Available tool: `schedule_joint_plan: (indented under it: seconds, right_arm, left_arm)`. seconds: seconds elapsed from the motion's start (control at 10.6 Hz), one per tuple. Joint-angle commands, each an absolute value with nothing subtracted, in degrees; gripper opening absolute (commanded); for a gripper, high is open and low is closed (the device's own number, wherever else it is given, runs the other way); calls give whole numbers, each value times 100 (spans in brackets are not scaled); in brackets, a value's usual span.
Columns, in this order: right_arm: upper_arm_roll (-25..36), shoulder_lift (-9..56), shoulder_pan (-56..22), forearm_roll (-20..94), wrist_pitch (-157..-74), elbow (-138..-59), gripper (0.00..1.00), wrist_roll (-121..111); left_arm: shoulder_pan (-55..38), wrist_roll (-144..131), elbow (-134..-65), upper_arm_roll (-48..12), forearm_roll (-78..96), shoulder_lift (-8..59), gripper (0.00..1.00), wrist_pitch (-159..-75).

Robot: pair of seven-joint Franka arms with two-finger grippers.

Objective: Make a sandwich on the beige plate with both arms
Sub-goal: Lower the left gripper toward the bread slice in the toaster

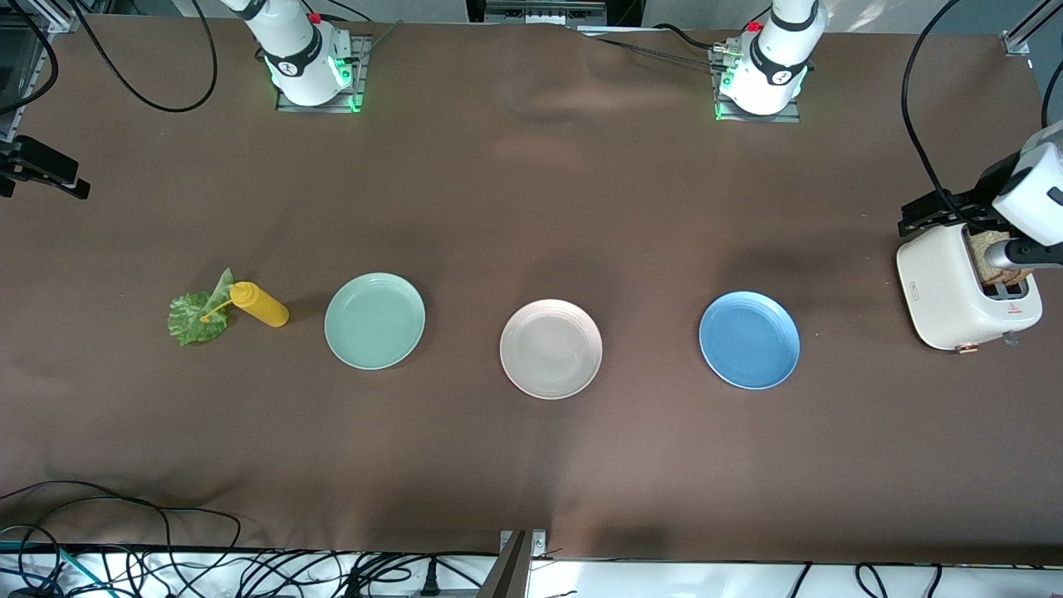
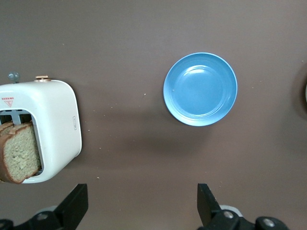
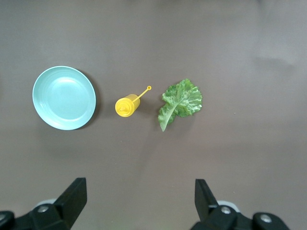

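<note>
Nothing built yet: beige plate point(image 1: 551, 348) bare mid-bench, bread point(image 2: 19, 152) in toaster point(image 2: 53, 129) at my left arm's end, lettuce point(image 3: 181, 102) by the yellow bottle point(image 3: 127, 105) at my right arm's end; left claw point(image 2: 142, 210) and right claw point(image 3: 140, 208) both released, empty, hovering.

bread point(image 2: 19, 152) cut off, toaster point(image 2: 53, 129) cropped
</note>
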State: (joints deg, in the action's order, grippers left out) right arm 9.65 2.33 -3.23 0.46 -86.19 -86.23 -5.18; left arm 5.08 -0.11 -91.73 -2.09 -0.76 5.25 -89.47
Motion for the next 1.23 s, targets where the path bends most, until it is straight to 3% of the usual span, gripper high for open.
schedule_joint_plan:
  seconds: [0.0,1.14]
  right_arm:
    - [958,237,-325,-9,-8525,-8560,100,-563]
    - [949,264,-334,-9,-8490,-8561,100,-571]
  left_arm:
    - [554,123,-9219,-202,18,598,100,-8912]
    - [1810,1380,-9422,-211,-1228,1519,100,-9360]
